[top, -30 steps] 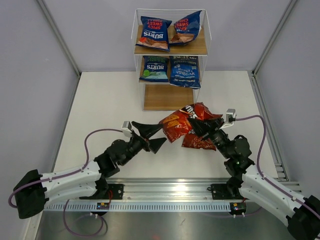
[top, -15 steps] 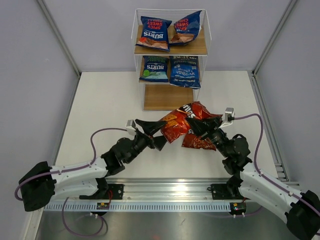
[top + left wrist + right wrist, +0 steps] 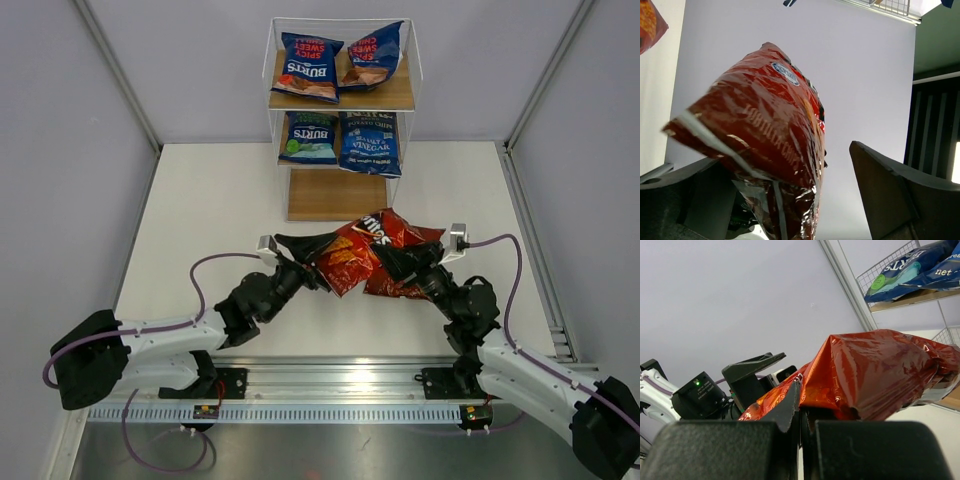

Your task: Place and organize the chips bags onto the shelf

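We see the shelf (image 3: 335, 197) at the far side of the table (image 3: 220, 200), with three Burts bags (image 3: 308, 66) and a Sea Salt & Vinegar bag (image 3: 368, 145) on its upper two boards. Nearer, our right gripper (image 3: 388, 260) (image 3: 801, 415) is clamped on a raised Doritos bag (image 3: 350, 255) (image 3: 765, 125) (image 3: 875, 365). Our left gripper (image 3: 316, 264) (image 3: 785, 155) stands wide apart, straddling the bag's other end. A second Doritos bag (image 3: 398, 288) lies just beneath.

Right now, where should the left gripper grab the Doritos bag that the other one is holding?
Probably the flat crimped end of the Doritos bag, coming in from the robot's left side, opposite where the right gripper pinches it. That strip is thin while the middle is puffy, and the open left gripper straddles that end.
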You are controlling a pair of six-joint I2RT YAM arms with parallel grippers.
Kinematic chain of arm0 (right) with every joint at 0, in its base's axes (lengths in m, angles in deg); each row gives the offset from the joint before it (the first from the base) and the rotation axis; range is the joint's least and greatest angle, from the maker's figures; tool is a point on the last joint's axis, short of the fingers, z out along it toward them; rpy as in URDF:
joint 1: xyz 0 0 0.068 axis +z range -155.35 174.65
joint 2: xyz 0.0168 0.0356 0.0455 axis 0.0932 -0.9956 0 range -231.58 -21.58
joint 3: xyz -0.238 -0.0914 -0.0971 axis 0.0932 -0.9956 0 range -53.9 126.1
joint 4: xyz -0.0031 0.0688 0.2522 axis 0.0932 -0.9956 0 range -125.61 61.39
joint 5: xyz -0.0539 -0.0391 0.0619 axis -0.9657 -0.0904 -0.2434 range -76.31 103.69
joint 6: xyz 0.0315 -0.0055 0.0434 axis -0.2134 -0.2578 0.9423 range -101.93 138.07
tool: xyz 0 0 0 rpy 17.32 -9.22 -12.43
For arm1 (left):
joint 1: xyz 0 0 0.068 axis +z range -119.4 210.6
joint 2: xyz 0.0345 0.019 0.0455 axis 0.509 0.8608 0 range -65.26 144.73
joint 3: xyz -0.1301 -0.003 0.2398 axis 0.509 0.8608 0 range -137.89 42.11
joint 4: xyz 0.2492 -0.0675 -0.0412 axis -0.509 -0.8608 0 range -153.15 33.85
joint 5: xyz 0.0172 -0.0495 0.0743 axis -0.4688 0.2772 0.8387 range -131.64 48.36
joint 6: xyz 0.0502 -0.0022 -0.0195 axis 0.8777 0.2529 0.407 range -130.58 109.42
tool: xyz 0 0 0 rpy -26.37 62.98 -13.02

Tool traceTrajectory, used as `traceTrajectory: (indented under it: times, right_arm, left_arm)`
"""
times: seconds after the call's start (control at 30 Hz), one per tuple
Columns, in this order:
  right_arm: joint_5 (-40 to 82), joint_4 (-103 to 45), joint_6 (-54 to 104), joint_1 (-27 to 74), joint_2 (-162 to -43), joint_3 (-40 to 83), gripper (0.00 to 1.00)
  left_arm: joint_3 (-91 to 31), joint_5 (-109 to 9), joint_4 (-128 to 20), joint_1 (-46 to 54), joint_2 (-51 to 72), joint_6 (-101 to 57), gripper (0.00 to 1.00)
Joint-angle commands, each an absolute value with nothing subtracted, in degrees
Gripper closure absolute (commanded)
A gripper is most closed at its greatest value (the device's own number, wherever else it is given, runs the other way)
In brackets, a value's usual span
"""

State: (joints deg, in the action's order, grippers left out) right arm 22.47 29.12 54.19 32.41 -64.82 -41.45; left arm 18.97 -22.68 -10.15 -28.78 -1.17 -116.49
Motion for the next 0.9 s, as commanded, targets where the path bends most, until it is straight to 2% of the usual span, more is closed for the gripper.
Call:
traceTrajectory:
  times: [0.0, 0.07, 0.1, 0.17, 0.23, 0.4, 0.43, 0.47, 0.5, 0.53, 0.57, 0.6, 0.63, 0.67, 0.73, 0.87]
  right_arm:
    - [23.5, 34.8, 53.5, 32.7, -62.9, -42.3, 1.00]
    - [23.6, 34.7, 53.7, 32.7, -62.3, -42.6, 1.00]
    - [23.6, 34.7, 53.8, 32.6, -62.0, -43.0, 1.00]
    - [23.3, 34.3, 53.8, 32.6, -61.8, -43.3, 1.00]
    - [22.5, 34.0, 53.9, 32.6, -61.3, -43.5, 1.00]
    - [20.3, 30.1, 53.2, 32.6, -58.7, -43.4, 0.98]
    - [19.2, 29.1, 53.1, 32.6, -58.0, -43.4, 0.83]
    - [18.4, 25.7, 53.0, 32.6, -57.0, -43.0, 0.74]
    - [17.4, 22.7, 52.5, 32.6, -54.6, -42.5, 0.70]
    - [15.2, 19.1, 52.1, 32.6, -53.1, -41.6, 0.60]
    - [12.3, 11.6, 51.3, 32.6, -50.3, -40.0, 0.43]
    - [10.4, 7.8, 51.0, 32.6, -48.7, -39.2, 0.43]
    - [8.4, 3.8, 51.0, 32.7, -47.1, -38.4, 0.28]
    - [6.4, -3.7, 50.8, 32.7, -45.6, -36.5, 0.24]
    - [2.7, -11.7, 50.0, 32.6, -41.4, -35.3, 0.22]
    - [0.2, -20.5, 48.1, 32.6, -35.0, -32.3, 0.21]
  left_arm:
    - [16.2, -19.1, -6.5, -29.2, -2.6, -114.9, 0.12]
    - [16.4, -18.8, -5.5, -29.2, -2.3, -114.6, 0.21]
    - [16.4, -18.8, -4.7, -29.3, -1.8, -114.2, 0.29]
    - [16.5, -18.4, -3.8, -29.5, -1.1, -113.5, 0.55]
    - [16.5, -18.8, -2.9, -29.6, 0.0, -113.7, 0.68]
    - [16.6, -18.7, -1.5, -29.6, 0.9, -111.4, 0.68]
    - [16.5, -17.9, -2.1, -29.6, 0.4, -110.5, 0.68]
    - [16.6, -17.3, -2.4, -29.6, -0.1, -109.3, 0.69]
    - [16.7, -16.4, -4.3, -29.6, -0.7, -106.4, 0.69]
    - [16.7, -14.2, -5.8, -29.6, -2.1, -105.1, 0.69]
    - [17.0, -12.8, -9.5, -29.6, -2.9, -103.1, 0.69]
    - [17.2, -11.3, -11.0, -29.6, -3.6, -102.3, 0.69]
    - [17.6, -8.2, -11.8, -29.7, -4.8, -101.0, 0.70]
    - [18.1, -6.8, -12.6, -29.7, -5.1, -99.4, 0.71]
    - [19.8, -3.3, -12.3, -29.7, -5.4, -97.9, 0.71]
    - [21.7, 0.5, -10.0, -29.7, -3.2, -95.7, 0.70]
